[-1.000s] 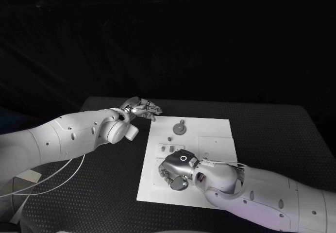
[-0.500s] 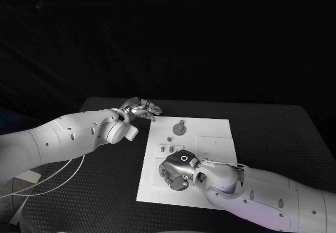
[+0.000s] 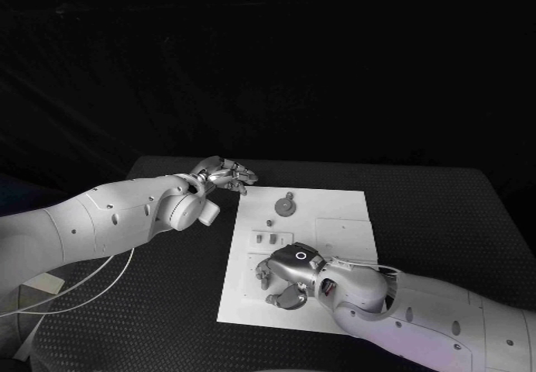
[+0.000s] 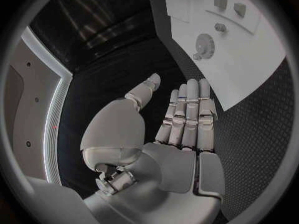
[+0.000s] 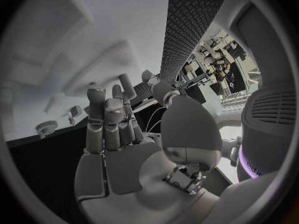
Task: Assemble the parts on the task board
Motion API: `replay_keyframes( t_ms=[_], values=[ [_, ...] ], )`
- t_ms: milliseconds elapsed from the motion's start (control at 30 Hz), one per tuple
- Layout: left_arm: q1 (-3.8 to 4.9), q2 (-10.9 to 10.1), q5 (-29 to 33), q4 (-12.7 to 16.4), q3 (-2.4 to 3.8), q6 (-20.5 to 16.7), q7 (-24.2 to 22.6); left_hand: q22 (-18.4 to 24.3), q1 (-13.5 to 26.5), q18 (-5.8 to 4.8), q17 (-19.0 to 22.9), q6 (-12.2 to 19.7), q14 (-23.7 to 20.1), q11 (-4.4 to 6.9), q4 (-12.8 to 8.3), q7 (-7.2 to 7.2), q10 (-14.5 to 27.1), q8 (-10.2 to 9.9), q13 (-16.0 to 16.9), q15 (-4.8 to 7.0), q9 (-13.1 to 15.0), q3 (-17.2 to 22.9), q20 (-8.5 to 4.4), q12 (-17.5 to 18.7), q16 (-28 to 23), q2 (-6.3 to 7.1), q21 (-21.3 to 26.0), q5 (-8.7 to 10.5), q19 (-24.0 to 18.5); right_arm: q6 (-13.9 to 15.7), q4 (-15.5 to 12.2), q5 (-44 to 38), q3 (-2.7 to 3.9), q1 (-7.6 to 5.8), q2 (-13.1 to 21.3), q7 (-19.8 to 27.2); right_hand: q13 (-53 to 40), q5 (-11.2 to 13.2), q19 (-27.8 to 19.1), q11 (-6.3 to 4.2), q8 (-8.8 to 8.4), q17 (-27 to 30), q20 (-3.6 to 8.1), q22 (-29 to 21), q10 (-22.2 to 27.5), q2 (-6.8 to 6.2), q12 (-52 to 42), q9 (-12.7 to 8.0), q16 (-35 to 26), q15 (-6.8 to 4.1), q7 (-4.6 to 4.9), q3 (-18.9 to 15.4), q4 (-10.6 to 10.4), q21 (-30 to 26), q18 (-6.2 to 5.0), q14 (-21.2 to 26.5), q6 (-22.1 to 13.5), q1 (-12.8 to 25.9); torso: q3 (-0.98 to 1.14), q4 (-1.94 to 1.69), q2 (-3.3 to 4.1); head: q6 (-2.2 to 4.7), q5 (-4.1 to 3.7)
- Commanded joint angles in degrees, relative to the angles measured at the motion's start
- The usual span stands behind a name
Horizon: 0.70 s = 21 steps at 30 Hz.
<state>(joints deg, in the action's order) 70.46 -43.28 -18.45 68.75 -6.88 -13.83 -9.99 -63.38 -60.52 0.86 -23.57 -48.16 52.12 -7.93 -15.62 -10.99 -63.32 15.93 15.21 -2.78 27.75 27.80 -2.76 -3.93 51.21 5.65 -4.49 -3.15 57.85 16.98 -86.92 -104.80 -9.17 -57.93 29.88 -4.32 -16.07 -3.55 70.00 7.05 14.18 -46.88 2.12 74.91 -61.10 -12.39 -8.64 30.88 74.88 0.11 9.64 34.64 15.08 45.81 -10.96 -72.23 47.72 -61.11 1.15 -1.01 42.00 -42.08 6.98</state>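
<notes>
task board (image 3: 335,213): 1 | gear (image 3: 287,204): 1 | small parts (image 3: 268,225): 3 (others possibly hidden)

The left hand (image 4: 177,129) is spread flat, its fingers (image 4: 187,109) straight and side by side, the thumb (image 4: 144,89) angled apart from them, and nothing lies in its palm. It hovers over the black table (image 4: 118,79), just off one edge of the white task board (image 4: 249,69). On the board, near that edge, lies a round toothed part (image 4: 204,46) with a small tab at its rim. Further in from the edge sit a small round stud (image 4: 220,28) and two blocky parts (image 4: 229,5) side by side; whether these stand in sockets or merely lie on the board is hard to tell.
</notes>
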Motion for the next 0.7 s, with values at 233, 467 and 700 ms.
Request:
replay_keyframes(
  t_ms=[233, 467, 700],
  values=[
    [0.06, 0.0, 0.3, -0.1, 0.05, 0.6, -0.2, 0.1, 0.4, 0.43, -0.1, 0.3, -0.3, -0.34, 0.0, 0.01, 0.2, -0.2, 0.1, -0.23, -0.1, -0.5, 0.06, 0.0, -0.4, 0.32, 0.3, -0.04, 0.1, 8.2, -3.9, 1.5, 0.86, -1.29, 2.7, 1.4, 0.0, 0.1, 0.4, -0.35, 0.23, -0.1, 0.09, 0.9, -0.6, 0.37, -0.3, 0.0, 0.5, 0.09, 0.51, 0.3, -0.2, -0.2, -4.04, -0.4, 0.2, -1.7, 0.08, 0.10, 0.02, 0.76, -0.52],
    [0.05, 0.1, 0.3, -0.5, 0.04, 0.6, -0.6, 0.1, 0.4, 0.44, -0.1, 0.3, -0.3, -0.34, 0.0, 0.00, 0.2, -0.2, 0.1, -0.23, -0.1, -0.5, 0.07, 0.0, -0.4, 0.27, 0.3, -0.04, 0.1, 8.0, -6.0, 7.8, 4.15, -3.90, 7.8, 1.2, -0.6, 0.1, 0.7, -1.91, 0.90, 0.1, 0.18, 1.1, -4.6, 3.27, -2.6, 0.0, 0.5, -1.39, 0.83, -0.5, 0.9, -0.1, -4.04, -1.0, 1.1, -3.0, 0.04, 0.08, -0.05, 1.79, -1.80],
    [0.05, 0.0, 0.6, -0.6, 0.03, 0.3, -0.9, 0.1, 0.4, 0.47, -0.1, 0.1, -0.2, -0.29, 0.0, 0.08, 0.1, 0.0, 0.1, -0.21, 0.0, -0.5, 0.05, -0.1, -0.4, 0.13, 0.3, -0.04, 0.1, 3.1, -6.4, 13.1, 4.56, -8.78, 13.6, 1.3, -1.5, 0.0, 1.0, -3.11, 0.83, 0.2, 0.11, 1.1, -8.6, 3.58, -4.6, -0.3, 0.4, -2.57, 0.46, -1.5, -0.3, 0.0, -4.04, -1.4, 1.1, -1.3, 0.04, 0.31, -0.11, 2.47, -2.78]
  ],
)
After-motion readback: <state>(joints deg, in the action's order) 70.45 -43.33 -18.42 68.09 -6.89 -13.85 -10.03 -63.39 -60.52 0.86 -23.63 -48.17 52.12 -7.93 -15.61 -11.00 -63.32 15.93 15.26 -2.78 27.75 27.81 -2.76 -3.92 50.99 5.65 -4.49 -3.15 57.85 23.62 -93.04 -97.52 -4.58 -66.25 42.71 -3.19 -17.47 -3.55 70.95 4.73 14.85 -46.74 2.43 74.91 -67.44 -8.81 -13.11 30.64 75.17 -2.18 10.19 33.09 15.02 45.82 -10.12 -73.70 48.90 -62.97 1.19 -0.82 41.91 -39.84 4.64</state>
